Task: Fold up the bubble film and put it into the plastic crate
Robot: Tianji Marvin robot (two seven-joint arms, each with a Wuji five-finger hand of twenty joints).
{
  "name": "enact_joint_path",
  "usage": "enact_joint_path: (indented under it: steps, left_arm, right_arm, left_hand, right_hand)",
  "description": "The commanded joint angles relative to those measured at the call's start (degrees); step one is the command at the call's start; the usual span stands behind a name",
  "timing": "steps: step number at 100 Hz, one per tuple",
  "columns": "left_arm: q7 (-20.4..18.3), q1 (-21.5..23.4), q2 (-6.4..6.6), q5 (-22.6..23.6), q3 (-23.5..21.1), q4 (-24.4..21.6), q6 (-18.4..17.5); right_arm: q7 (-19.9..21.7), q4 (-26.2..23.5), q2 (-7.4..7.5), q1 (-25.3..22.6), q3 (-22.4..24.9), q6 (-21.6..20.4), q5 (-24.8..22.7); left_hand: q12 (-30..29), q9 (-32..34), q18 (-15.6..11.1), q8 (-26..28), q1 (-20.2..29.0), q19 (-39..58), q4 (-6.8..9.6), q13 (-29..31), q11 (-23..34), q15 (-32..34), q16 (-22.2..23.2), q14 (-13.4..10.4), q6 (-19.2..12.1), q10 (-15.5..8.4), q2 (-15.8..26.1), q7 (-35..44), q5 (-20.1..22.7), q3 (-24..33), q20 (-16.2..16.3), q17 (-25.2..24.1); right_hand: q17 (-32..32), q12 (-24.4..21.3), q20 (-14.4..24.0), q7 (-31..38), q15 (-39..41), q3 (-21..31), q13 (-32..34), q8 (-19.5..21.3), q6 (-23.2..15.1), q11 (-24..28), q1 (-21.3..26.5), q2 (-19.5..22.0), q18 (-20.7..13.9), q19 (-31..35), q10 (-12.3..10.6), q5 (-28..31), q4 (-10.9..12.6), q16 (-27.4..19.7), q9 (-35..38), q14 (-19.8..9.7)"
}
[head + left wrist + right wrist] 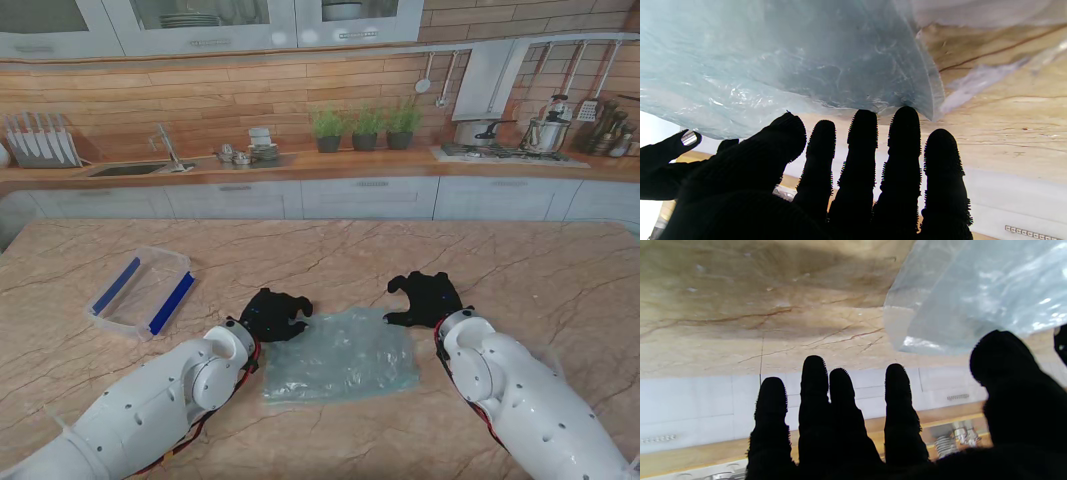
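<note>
The bubble film (pixel 343 357) lies flat on the marble table between my two hands, a pale blue-green translucent sheet. My left hand (pixel 272 315) in its black glove hovers at the film's far left corner, fingers spread and holding nothing. In the left wrist view the film (pixel 780 56) reaches to the fingertips (pixel 905 120). My right hand (pixel 426 298) is open just past the film's far right corner, apart from it. The right wrist view shows the film's corner (pixel 973 296) beside the thumb. The clear plastic crate (pixel 141 292) with blue clips sits on the left.
The marble table (pixel 520 270) stretches wide to the right and beyond the hands. A kitchen counter with a sink, potted herbs (pixel 365 127) and a stove runs along the back wall, far from the work area.
</note>
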Motion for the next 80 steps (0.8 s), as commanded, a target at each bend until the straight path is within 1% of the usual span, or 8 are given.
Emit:
enact_joint_path:
  steps: [1,36,47,55,60,65,71,80]
  left_arm:
    - [-0.24,0.08,-0.11,0.13,0.33,0.55,0.30]
    - [-0.04,-0.71,-0.39,-0.11,1.62,2.08,1.36]
    - [-0.27,-0.68,-0.42,-0.41,1.63,2.19,1.53]
    - [-0.53,-0.66,-0.40,-0.52,1.66,2.12,1.64]
    - [-0.67,-0.66,-0.38,-0.56,1.69,2.08,1.68]
    - [-0.78,-0.65,-0.35,-0.54,1.73,2.04,1.73]
    - [-0.82,-0.63,-0.33,-0.48,1.76,2.01,1.78]
    - [-0.56,-0.32,-0.32,-0.31,1.54,1.71,1.95]
  right_arm:
    - [0.13,0.41,-0.42,0.90,-0.87,-0.37,-0.34]
    - [5.61,3.14,0.84,5.08,-7.91,1.52,-3.24]
    - [5.70,4.42,1.07,6.39,-10.19,1.95,-4.15]
    - [5.72,5.16,1.00,7.03,-11.39,2.45,-3.73]
    - [5.99,5.30,0.89,7.16,-11.72,3.00,-3.03]
    - [6.28,5.18,0.69,6.99,-11.59,3.56,-1.84]
    - [6.59,4.79,0.31,6.45,-10.80,3.94,0.55]
    - [8.73,2.77,-0.26,4.81,-8.06,4.63,5.67]
  left_hand:
    - [-0.65,-2.08,1.39,0.25,-1.25,-0.11,0.08,-0.83,-1.17,-1.96,-1.32,1.39,0.60,0.89,0.39,-1.34,-0.66,-0.05,-0.29,-0.88]
    - [-1.18,-2.27,1.55,0.53,-1.42,-0.19,0.14,-0.84,-1.45,-1.90,-1.44,1.54,0.62,1.11,1.29,-1.68,-0.75,-0.86,-0.30,-0.95]
    - [-1.29,-2.27,1.58,0.53,-1.39,-0.18,0.13,-0.94,-1.49,-1.94,-1.50,1.64,0.57,1.11,1.47,-1.76,-0.73,-1.14,-0.29,-1.01]
    - [-1.34,-2.28,1.59,0.52,-1.44,-0.23,0.15,-1.02,-1.53,-2.01,-1.55,1.73,0.59,1.20,1.63,-1.83,-0.76,-1.32,-0.30,-1.08]
    - [-1.38,-2.32,1.65,0.51,-1.48,-0.28,0.18,-1.08,-1.56,-2.03,-1.57,1.72,0.65,1.28,1.72,-1.88,-0.73,-1.44,-0.31,-1.17]
    - [-1.42,-2.41,1.63,0.53,-1.47,-0.32,0.19,-1.14,-1.61,-2.07,-1.59,1.76,0.68,1.36,1.70,-1.89,-0.68,-1.53,-0.33,-1.26]
    - [-1.51,-2.77,1.72,0.49,-1.56,-0.50,0.26,-1.58,-1.80,-2.32,-1.69,1.82,0.75,1.38,1.88,-2.00,-0.77,-1.59,-0.38,-1.58]
    - [-1.81,-4.13,1.53,0.42,-1.83,-1.14,0.40,-3.07,-2.49,-3.24,-2.03,1.60,0.82,1.50,2.26,-2.28,-1.02,-1.78,-0.62,-2.53]
  right_hand:
    - [-0.84,-0.35,1.06,-0.44,0.03,-1.01,-2.28,-0.43,0.69,0.51,-2.02,1.07,1.36,-0.05,1.41,-0.88,2.21,-0.24,-2.01,0.53]
    - [-1.67,-0.43,1.14,0.00,0.64,-0.14,-2.91,-0.71,0.54,0.88,0.80,-4.67,1.50,0.56,1.41,6.17,2.23,-0.34,-2.17,0.34]
    - [-1.38,-0.20,1.04,1.35,1.01,1.14,-2.34,-0.15,0.81,1.32,4.10,-6.03,1.49,0.82,1.39,9.39,2.54,-0.28,-1.64,0.16]
    - [-1.18,0.19,0.32,6.33,1.76,6.46,-1.69,2.70,0.16,2.49,7.67,-7.70,1.46,1.69,1.05,14.34,2.64,-0.39,-0.23,-0.10]
    - [-1.16,0.32,-0.85,16.78,2.27,10.49,-1.09,-0.93,-3.46,3.19,11.31,-10.69,1.50,2.53,0.63,15.73,-1.58,-0.57,1.93,-0.28]
    - [-1.06,0.49,-1.22,25.35,2.62,11.79,-0.37,-0.99,-8.43,3.72,14.43,-11.64,1.60,2.81,-0.04,16.57,-2.69,-0.56,4.55,-0.43]
    - [-1.08,0.48,-1.45,28.66,2.76,13.11,0.70,1.04,-11.06,3.92,16.49,-10.99,1.95,2.73,-0.59,19.19,-2.85,-0.62,7.61,-0.38]
    - [-1.45,0.31,-2.26,29.18,2.21,12.77,1.40,2.64,-11.91,3.03,17.69,-9.69,2.49,1.35,-0.67,18.73,-2.81,-0.98,10.35,-0.20]
